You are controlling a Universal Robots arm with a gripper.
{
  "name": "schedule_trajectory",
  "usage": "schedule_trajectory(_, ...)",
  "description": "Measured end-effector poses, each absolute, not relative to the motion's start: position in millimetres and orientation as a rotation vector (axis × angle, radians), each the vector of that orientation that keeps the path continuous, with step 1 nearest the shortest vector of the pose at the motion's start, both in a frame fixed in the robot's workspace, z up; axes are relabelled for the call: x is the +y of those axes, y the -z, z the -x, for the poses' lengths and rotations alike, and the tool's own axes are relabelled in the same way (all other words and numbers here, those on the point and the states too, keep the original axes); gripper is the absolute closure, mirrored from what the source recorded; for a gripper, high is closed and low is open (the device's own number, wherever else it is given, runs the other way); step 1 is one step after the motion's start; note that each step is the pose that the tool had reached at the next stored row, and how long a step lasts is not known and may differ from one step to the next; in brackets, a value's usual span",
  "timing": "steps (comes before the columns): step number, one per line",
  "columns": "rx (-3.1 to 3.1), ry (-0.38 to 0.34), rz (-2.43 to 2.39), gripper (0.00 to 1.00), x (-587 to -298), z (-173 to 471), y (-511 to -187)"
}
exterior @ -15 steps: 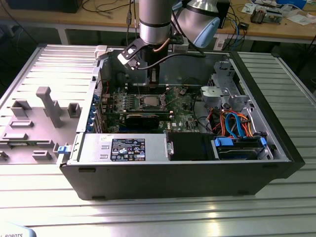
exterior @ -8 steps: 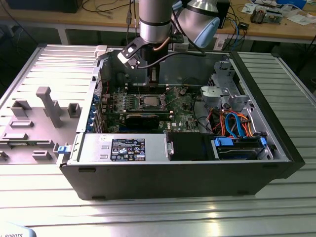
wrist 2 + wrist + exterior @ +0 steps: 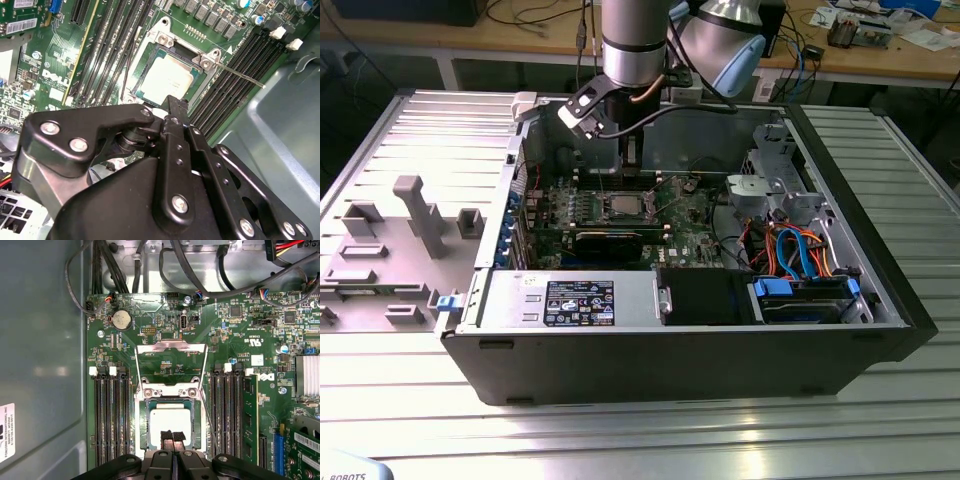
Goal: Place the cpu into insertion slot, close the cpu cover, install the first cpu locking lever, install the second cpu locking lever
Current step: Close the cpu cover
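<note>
The fingers [image 3: 166, 436] are pressed together, empty, just over the cpu [image 3: 170, 420] lying in the insertion slot [image 3: 141, 426]. The cpu cover [image 3: 171, 347] stands open and probably needs a gentle, even push.

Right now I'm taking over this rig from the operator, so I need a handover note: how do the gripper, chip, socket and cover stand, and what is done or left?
The gripper is shut and empty, its tips just over the chip's near edge.
The chip lies in the socket.
The cover is swung open, clear of the chip.
One lever sticks out free, unlatched.
Done: chip placed.
Left: closing the cover, latching the levers.
</note>
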State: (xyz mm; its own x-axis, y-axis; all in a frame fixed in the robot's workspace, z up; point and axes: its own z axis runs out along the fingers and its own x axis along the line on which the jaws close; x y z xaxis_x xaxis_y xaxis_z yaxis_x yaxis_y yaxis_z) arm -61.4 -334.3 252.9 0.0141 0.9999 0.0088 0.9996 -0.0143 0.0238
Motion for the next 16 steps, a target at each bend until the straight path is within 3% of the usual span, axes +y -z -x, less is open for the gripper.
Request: schedule_trajectory(16, 2.198, -0.036, -2.229, 0.89, -334.3, 61.4, -257.8)
